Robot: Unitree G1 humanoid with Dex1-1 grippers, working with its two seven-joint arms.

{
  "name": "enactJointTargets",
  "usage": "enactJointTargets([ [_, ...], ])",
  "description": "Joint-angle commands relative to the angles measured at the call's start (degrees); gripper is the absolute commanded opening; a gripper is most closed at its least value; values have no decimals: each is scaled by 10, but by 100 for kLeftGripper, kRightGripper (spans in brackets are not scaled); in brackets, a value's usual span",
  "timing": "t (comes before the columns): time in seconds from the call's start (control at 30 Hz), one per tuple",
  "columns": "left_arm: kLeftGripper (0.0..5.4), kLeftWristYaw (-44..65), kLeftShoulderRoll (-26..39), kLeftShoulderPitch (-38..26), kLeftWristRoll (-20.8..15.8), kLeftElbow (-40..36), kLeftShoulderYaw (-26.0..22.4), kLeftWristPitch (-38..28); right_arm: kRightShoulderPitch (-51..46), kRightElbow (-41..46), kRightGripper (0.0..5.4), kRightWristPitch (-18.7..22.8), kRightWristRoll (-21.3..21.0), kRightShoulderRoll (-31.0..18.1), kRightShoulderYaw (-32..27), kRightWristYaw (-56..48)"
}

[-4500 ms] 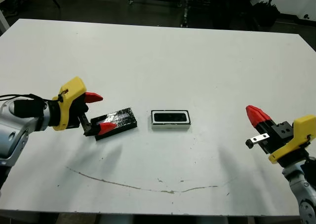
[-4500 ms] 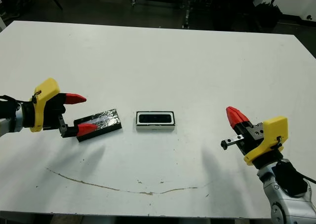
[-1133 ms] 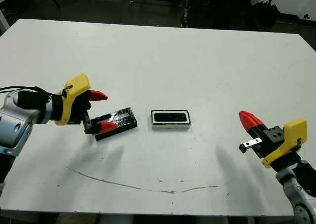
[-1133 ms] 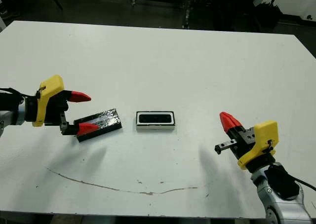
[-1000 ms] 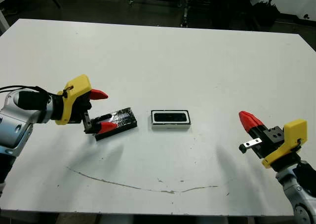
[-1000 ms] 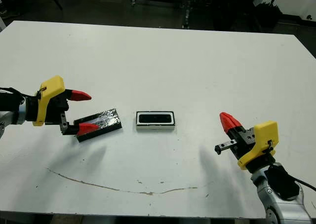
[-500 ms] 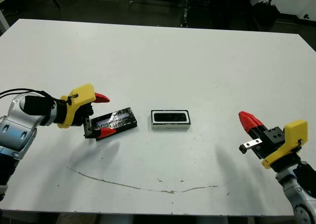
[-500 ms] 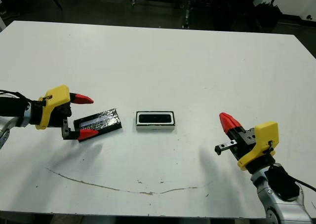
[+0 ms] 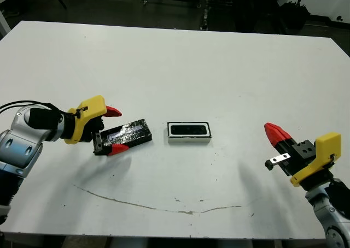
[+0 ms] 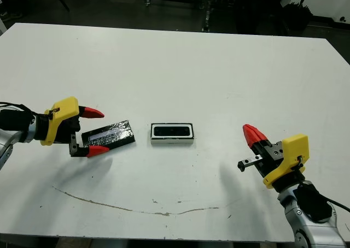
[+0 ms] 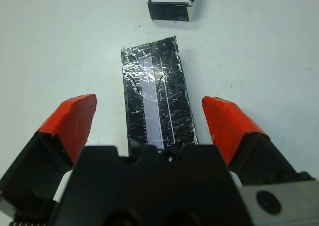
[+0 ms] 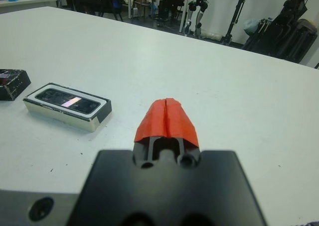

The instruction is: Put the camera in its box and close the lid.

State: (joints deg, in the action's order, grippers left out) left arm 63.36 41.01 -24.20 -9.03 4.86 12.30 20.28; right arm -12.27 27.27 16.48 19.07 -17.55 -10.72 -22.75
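Tabletop (image 9: 180, 57): white, wide, marked by a thin dark scratch line (image 9: 164, 207) near the robot's edge; dark room with stands and equipment lay beyond the far edge.

Left tool (image 9: 113, 130): red fingers spread wide, one to each side of the lid's near end, holding nothing; the wrist view showed clear tabletop between each finger and the lid's long edges.

Right tool (image 10: 252, 134): fingers pressed together and empty, poised above bare tabletop well to the right of the box.

Lid (image 9: 129, 134): glossy, wrinkled black slab lying flat on the tabletop, just left of the box and apart from it, angled slightly to it.

Box (image 9: 189, 131): shallow tray near the middle of the tabletop, white inside, uncovered.

Camera (image 12: 68, 101): small black bar already lying in the hollow of the box.

Progress: the first half appeared complete, since the camera lay in the box. Remaining, as judged: closing on the lid, carrying it over the box and seating it squarely.

Change from earlier frames: 4.5 s before, the left tool sat higher, its lower finger over the lid's near end. By this moment it had dropped lower and rolled, so that the fingers straddled the lid. The right tool had drawn slightly inward and then held its place. Lid, box and camera lay unmoved.
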Motion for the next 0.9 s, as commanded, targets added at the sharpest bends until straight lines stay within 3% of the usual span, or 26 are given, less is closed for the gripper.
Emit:
enactJointTargets([
  [0.03,540,-2,0,8,8,12,3,6,-6,1,1,-5,1,-4,-2,0],
  [0.13,540,8,3,6,14,12,10,7,-6,-1,1,-7,3,-4,-2,-2],
  [0.37,540,47,8,-15,4,9,25,87,-5,0,1,-6,2,-4,-1,-1],
  [0.53,540,60,8,-18,3,8,27,95,-4,5,1,1,-1,-5,1,3],
  [0.67,505,54,2,-12,-9,4,15,110,-3,8,0,9,2,-4,1,7],
  [0.9,398,29,-7,0,-30,-5,-4,137,0,3,0,2,-1,-6,2,5],
])
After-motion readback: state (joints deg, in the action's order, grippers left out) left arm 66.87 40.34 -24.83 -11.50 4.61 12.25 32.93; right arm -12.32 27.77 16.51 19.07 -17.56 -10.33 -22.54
